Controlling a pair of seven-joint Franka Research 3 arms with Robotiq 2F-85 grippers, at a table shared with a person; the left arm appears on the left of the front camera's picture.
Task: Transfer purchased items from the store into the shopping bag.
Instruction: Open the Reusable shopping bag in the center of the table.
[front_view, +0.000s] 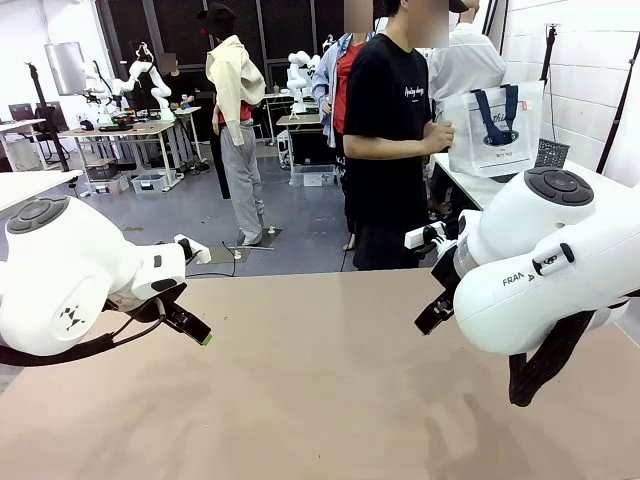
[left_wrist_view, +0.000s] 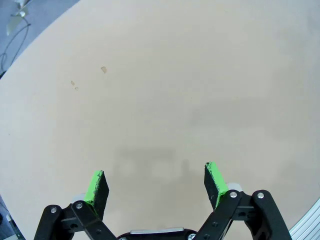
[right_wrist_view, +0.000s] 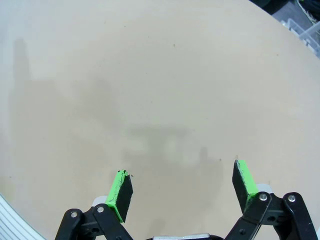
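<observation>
Currently, the plain tan table stands in a workshop room with a grey floor and a white brick wall. Beyond the table's far edge, towards its far right corner, a person holds the shopping bag upright: translucent white, with navy handles and lettering. It is well apart from both grippers. The left gripper and right gripper hang over the table, fingers released and spread wide.
</observation>
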